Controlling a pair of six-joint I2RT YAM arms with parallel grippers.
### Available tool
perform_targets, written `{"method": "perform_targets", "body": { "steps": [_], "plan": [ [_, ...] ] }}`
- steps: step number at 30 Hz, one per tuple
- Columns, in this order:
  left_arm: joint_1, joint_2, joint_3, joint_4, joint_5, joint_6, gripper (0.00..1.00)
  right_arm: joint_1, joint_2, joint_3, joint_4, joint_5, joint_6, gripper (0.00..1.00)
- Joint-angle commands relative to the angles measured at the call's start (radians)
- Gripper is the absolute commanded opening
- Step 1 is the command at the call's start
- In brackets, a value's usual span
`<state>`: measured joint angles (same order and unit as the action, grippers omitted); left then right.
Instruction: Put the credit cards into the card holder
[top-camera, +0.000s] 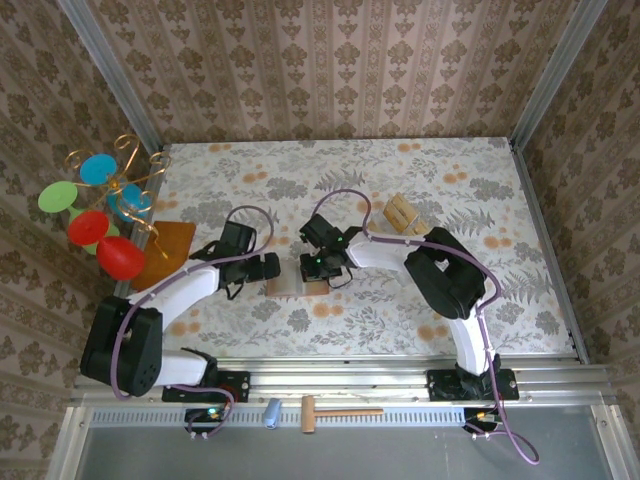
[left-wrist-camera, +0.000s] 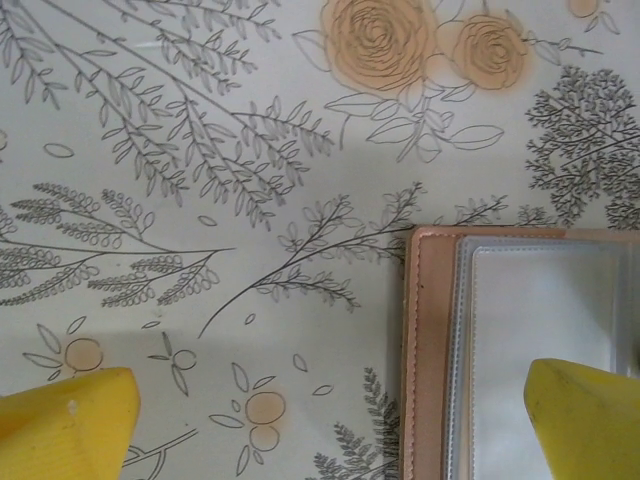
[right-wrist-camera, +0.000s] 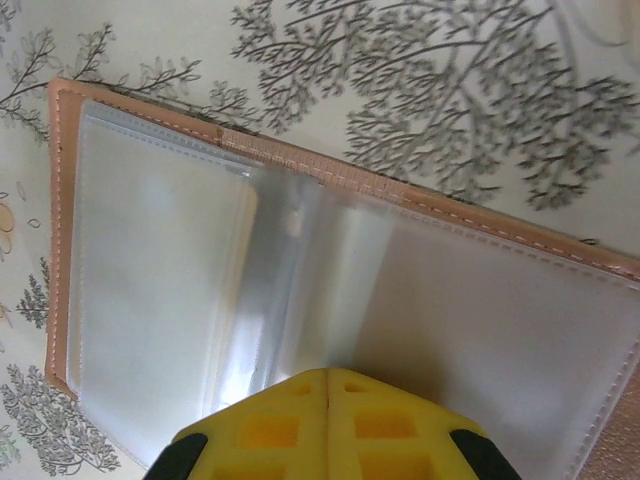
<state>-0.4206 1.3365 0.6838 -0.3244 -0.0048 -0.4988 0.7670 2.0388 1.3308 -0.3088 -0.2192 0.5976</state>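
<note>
The card holder (top-camera: 291, 286) lies open and flat on the flowered table (top-camera: 437, 324), pale inside facing up, its clear sleeves (right-wrist-camera: 150, 280) showing in the right wrist view. The left gripper (top-camera: 264, 266) hangs at the holder's left edge with its jaws spread wide and nothing between them. In the left wrist view (left-wrist-camera: 325, 425), one yellow fingertip (left-wrist-camera: 70, 425) is over bare table and the other (left-wrist-camera: 590, 420) is over the holder (left-wrist-camera: 500, 320). The right gripper (top-camera: 322, 267) is above the holder's right half. Its yellow pads (right-wrist-camera: 328, 400) are pressed together with no gap, low over the fold of the sleeves. Whether a thin sleeve is caught between them I cannot tell, as the plastic is see-through and glary. The credit cards (top-camera: 404, 214) sit in a small stack well to the right of the holder and further from the arm bases, untouched. An orange-brown board (top-camera: 166, 252) lies well to the holder's left.
</note>
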Motion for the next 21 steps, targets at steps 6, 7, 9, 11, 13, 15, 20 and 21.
{"method": "perform_targets", "body": {
  "steps": [6,7,9,11,13,15,20,21],
  "plan": [
    [-0.052,0.036,0.054,0.008,-0.016,-0.021,1.0,-0.058,-0.032,-0.054,-0.063,0.053,-0.066,0.07],
    [-0.066,0.044,0.058,0.011,-0.019,-0.019,1.0,-0.062,-0.036,-0.055,-0.062,0.046,-0.072,0.08],
    [-0.088,0.063,0.074,0.013,-0.028,-0.013,1.0,-0.065,-0.054,-0.055,-0.059,0.029,-0.088,0.09],
    [-0.112,0.087,0.095,0.011,-0.047,-0.001,1.0,-0.064,-0.076,-0.05,-0.058,0.014,-0.095,0.12],
    [-0.134,0.116,0.12,0.006,-0.063,0.012,1.0,-0.066,-0.098,-0.046,-0.064,0.008,-0.097,0.14],
    [-0.153,0.146,0.147,-0.004,-0.084,0.027,1.0,-0.066,-0.121,-0.047,-0.067,0.004,-0.094,0.15],
    [-0.174,0.197,0.186,-0.004,-0.108,0.051,1.0,-0.073,-0.161,-0.073,-0.064,0.01,-0.09,0.16],
    [-0.178,0.205,0.19,-0.003,-0.113,0.053,1.0,-0.076,-0.166,-0.082,-0.061,0.015,-0.088,0.16]
  ]
}}
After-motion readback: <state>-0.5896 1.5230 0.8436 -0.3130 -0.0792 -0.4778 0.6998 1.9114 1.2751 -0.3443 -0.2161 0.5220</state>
